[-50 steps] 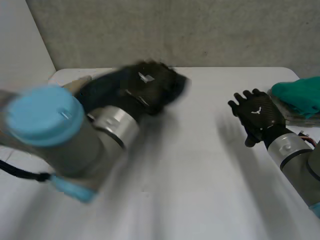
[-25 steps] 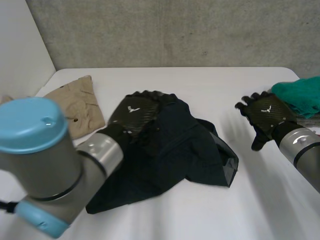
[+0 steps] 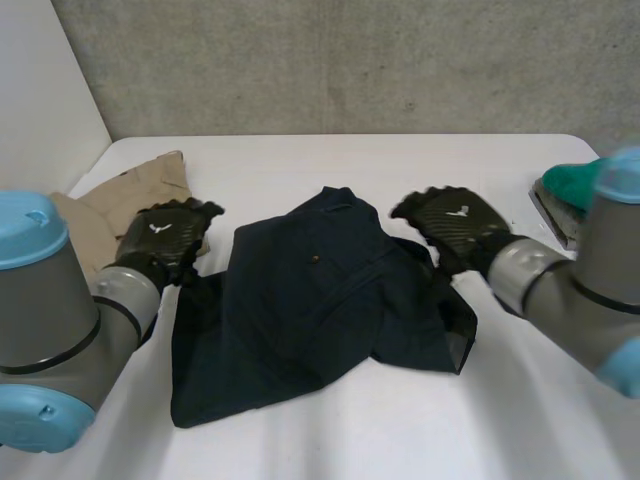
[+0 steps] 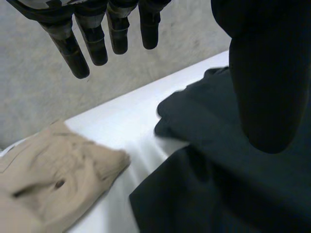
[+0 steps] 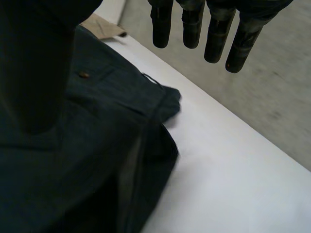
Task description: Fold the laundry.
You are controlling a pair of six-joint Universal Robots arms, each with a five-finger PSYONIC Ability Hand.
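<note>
A crumpled dark navy garment (image 3: 310, 300) with a small button lies in the middle of the white table (image 3: 400, 160). My left hand (image 3: 165, 240) hovers open beside the garment's left edge, its fingers straight and holding nothing. In the left wrist view that hand (image 4: 73, 53) hangs above the navy garment (image 4: 218, 184) and the table strip beside it. My right hand (image 3: 450, 225) is open over the garment's right side, by a folded-over flap. In the right wrist view its fingers (image 5: 192, 26) stick out straight above the navy garment (image 5: 87, 160).
A tan garment (image 3: 120, 205) lies at the table's left edge, close to my left hand, also seen as tan cloth (image 4: 53, 179). Teal cloth (image 3: 570, 185) sits on a stack at the right edge. A grey wall stands behind the table.
The left hand let the navy garment go on the table and drew back to its left edge. The right hand moved left, over the garment's right side.
</note>
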